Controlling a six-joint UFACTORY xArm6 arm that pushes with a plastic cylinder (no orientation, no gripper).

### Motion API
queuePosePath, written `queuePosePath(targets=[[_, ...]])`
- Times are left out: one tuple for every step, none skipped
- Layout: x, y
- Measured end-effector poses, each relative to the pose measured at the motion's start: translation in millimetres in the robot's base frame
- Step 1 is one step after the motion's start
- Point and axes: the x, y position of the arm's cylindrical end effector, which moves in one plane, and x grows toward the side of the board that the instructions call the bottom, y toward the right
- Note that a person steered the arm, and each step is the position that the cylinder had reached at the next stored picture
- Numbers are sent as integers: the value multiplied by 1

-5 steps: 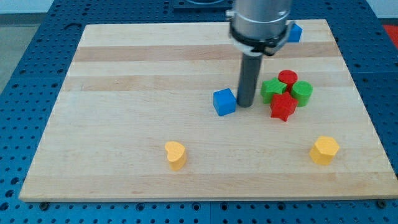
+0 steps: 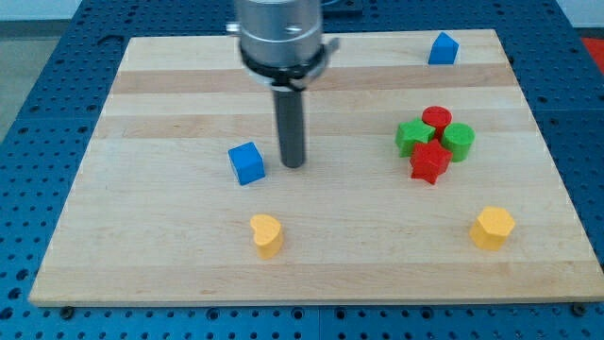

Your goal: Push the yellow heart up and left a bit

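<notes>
The yellow heart (image 2: pixel 266 234) lies on the wooden board near the view's bottom, left of centre. My tip (image 2: pixel 293 164) is on the board above the heart and slightly to its right, apart from it. A blue cube (image 2: pixel 246 162) sits just left of my tip, with a small gap between them.
A cluster of a green star (image 2: pixel 411 138), red cylinder (image 2: pixel 436 120), green cylinder (image 2: pixel 459 141) and red star (image 2: pixel 429 162) sits at the right. A yellow hexagon (image 2: pixel 492 228) lies at the bottom right. A blue block (image 2: pixel 443 48) is at the top right.
My tip has moved left by a good distance. The blue cube has been pushed left and slightly down with it. The yellow heart has not moved.
</notes>
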Motion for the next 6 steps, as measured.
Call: queuePosePath(targets=[[40, 29], [76, 47], [130, 11], [123, -30], [78, -44], [61, -52]])
